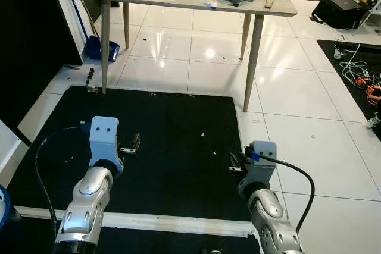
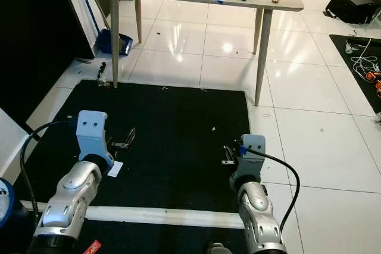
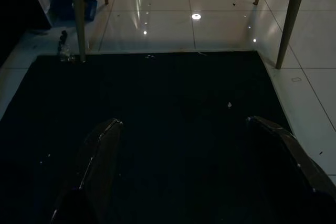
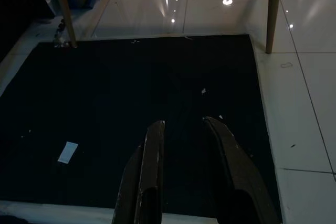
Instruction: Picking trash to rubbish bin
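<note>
Trash, a small white paper scrap (image 2: 115, 168), lies on the black mat (image 2: 178, 129) just beside my left hand (image 2: 122, 141), which is wide and empty, my right hand (image 2: 229, 155) narrow and empty, so I judge I am searching and must next lower the left hand over it

both silver arms reach forward and down, side by side and well apart. the left gripper (image 1: 132, 144) sits further forward, its fingers (image 3: 97, 166) spread wide with nothing between them. the right gripper (image 1: 234, 162) sits lower, its fingers (image 4: 152, 166) a narrow gap apart, holding nothing.
</note>
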### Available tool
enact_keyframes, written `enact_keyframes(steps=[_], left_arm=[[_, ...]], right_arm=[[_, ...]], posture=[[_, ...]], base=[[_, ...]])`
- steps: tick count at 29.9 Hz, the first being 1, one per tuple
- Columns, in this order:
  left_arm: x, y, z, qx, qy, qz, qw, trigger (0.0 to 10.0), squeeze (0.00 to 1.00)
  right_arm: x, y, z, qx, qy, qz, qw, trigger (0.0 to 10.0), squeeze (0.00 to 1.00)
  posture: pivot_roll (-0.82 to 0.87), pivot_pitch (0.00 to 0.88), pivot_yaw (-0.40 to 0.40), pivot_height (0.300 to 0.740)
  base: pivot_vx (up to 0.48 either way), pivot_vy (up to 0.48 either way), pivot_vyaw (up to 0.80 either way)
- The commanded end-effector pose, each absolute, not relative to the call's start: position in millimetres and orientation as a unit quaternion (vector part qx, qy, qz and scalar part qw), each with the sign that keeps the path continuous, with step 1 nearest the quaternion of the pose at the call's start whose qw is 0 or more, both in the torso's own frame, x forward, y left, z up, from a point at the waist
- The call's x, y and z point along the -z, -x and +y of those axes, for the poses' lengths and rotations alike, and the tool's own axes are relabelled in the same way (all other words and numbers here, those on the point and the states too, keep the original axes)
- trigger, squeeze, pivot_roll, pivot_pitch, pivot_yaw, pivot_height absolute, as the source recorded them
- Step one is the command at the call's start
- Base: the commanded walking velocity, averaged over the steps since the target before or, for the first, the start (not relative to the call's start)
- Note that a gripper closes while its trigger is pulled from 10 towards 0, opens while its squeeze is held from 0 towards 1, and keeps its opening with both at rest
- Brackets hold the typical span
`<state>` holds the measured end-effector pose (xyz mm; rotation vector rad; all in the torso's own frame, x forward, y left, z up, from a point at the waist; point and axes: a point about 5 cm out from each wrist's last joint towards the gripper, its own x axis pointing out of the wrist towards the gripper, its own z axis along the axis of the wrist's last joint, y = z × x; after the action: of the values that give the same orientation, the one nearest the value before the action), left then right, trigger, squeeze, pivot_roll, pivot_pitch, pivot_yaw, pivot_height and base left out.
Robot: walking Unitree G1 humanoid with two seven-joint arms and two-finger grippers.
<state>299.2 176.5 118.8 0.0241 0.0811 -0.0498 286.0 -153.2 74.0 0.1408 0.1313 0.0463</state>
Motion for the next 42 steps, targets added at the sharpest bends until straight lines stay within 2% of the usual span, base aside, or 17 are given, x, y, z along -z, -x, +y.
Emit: enact_keyframes(steps=[1, 12, 42], left_arm=[[-116.7, -298.1, 175.2, 0.025, -0.013, 0.044, 0.999, 10.0, 0.00], [-117.0, -298.6, 173.9, 0.027, -0.014, 0.042, 0.999, 10.0, 0.00], [-119.1, -298.4, 174.2, 0.035, -0.012, 0.035, 0.999, 10.0, 0.00]], right_arm=[[-73.8, -284.8, -154.9, -0.019, -0.073, 0.067, 0.995, 10.0, 0.00], [-76.5, -285.4, -154.6, -0.021, -0.072, 0.063, 0.995, 10.0, 0.00], [-75.3, -284.3, -150.8, -0.037, -0.069, 0.063, 0.995, 10.0, 0.00]], posture=[[0.03, 0.177, 0.006, 0.740], [0.02, 0.179, 0.010, 0.740], [0.03, 0.144, 0.012, 0.740]], base=[[0.000, 0.000, 0.00], [0.000, 0.000, 0.00], [0.298, 0.000, 0.00]])
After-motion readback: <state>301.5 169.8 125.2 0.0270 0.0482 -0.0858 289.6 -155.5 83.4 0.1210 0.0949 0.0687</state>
